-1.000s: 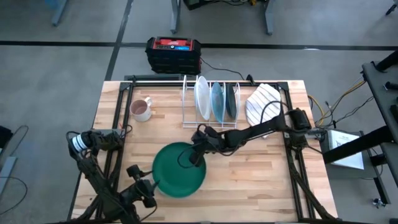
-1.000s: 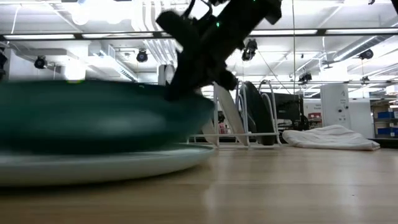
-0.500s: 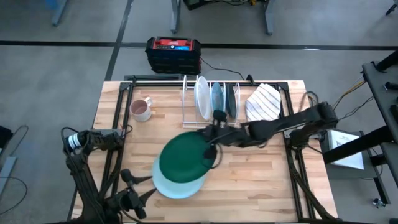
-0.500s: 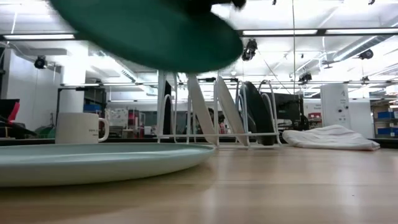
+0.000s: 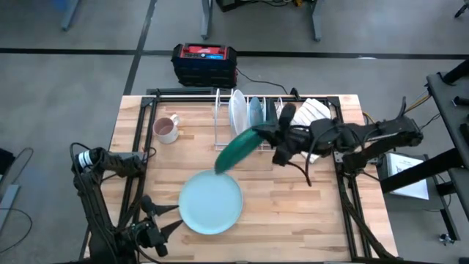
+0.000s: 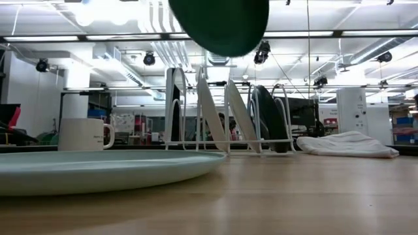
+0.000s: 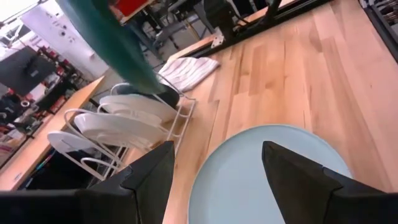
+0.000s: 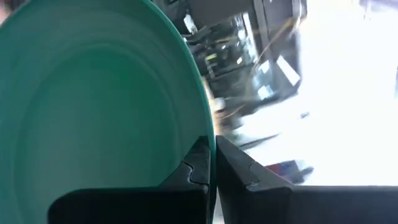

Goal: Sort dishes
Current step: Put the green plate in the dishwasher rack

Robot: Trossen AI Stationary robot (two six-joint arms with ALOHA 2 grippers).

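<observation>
My right gripper [image 5: 272, 144] is shut on a dark green plate [image 5: 237, 149], held in the air just in front of the wire dish rack [image 5: 249, 121]. The plate shows high in the low view [image 6: 222, 23]. A pale teal plate [image 5: 211, 203] lies flat on the table below it. The rack holds a white plate [image 5: 238, 114], a light blue one [image 5: 255, 114] and a dark grey one [image 5: 272, 116], all on edge. My left gripper [image 7: 217, 186] is open and empty at the near edge, beside the pale plate [image 7: 273, 168]. My right gripper pinches the green plate's rim [image 8: 208, 138] between its two fingers [image 8: 194, 167], one on each face. The fingers come roughly level from the table's right. The plate is lifted clear of the table and tipped steeply, its free edge slanting down toward the near left.
A pinkish mug [image 5: 166, 129] stands at the far left. A white striped cloth [image 5: 311, 117] lies right of the rack. A black and red box [image 5: 204, 64] sits beyond the far edge. Bare wood shows on the near right [image 5: 300, 213].
My right gripper has lifted the green plate off the pale teal plate and carried it up and toward the far right, to the rack. The plate has tipped from level to steeply on edge. The pale plate has stayed on the table.
</observation>
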